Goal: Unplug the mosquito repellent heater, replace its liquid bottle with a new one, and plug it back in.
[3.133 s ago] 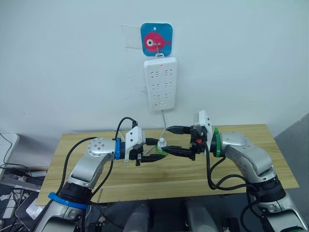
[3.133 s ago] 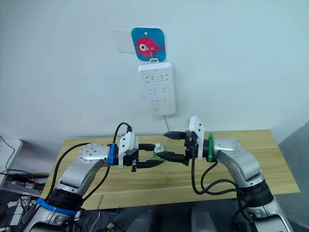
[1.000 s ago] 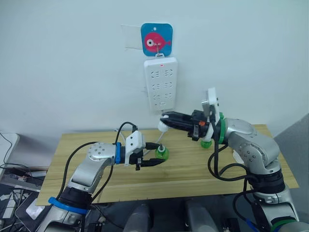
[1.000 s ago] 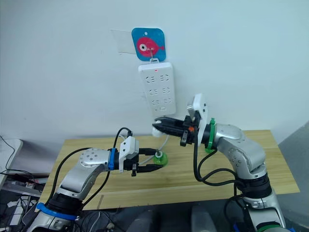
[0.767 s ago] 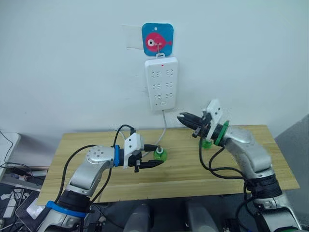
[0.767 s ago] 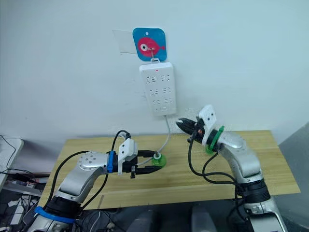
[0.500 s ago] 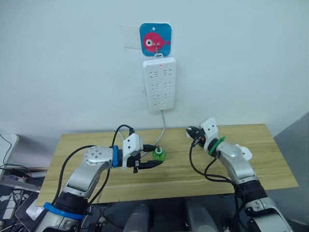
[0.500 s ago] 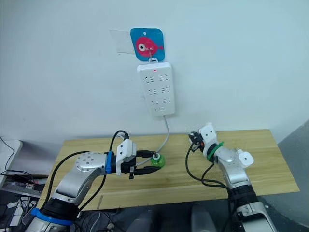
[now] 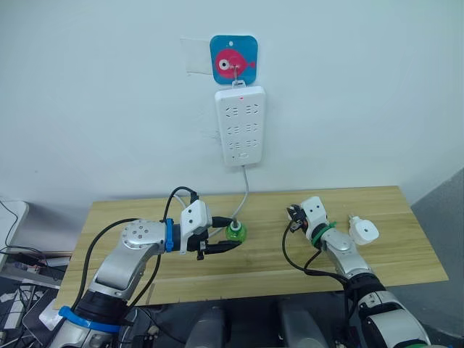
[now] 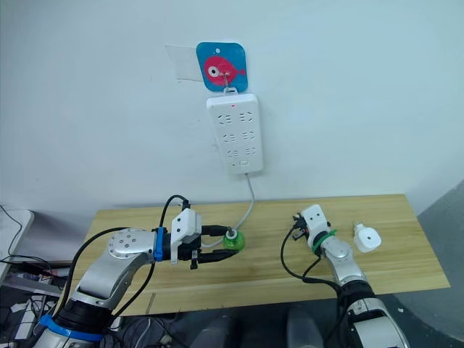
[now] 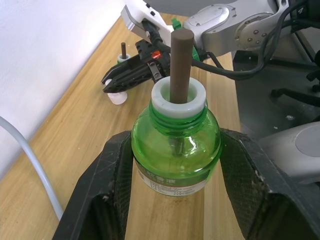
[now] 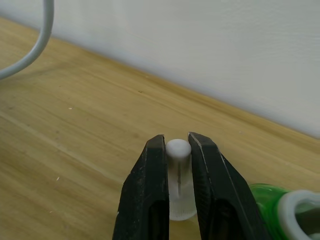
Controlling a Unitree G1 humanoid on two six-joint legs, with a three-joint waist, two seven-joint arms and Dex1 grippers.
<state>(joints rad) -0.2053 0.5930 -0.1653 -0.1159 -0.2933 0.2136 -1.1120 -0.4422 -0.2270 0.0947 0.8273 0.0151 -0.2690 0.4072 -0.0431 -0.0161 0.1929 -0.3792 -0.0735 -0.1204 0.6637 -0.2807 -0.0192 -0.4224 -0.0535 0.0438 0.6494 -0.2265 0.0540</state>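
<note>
My left end effector (image 11: 175,165) is gripping a green liquid bottle (image 11: 176,145) mid-bench while my right end effector (image 12: 177,150) is pinching a small white cap (image 12: 178,172) near the back edge.

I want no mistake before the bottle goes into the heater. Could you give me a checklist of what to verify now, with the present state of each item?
1. Mosquito repellent heater unplugged: ok, it lies on the table.
2. Left gripper grips the green bottle: ok, upright, wick bare.
3. Right gripper free to take the heater: not ok, it is shut on a white cap.
4. Power strip sockets free: ok.
5. Heater's bottle slot empty: cannot tell.
</note>
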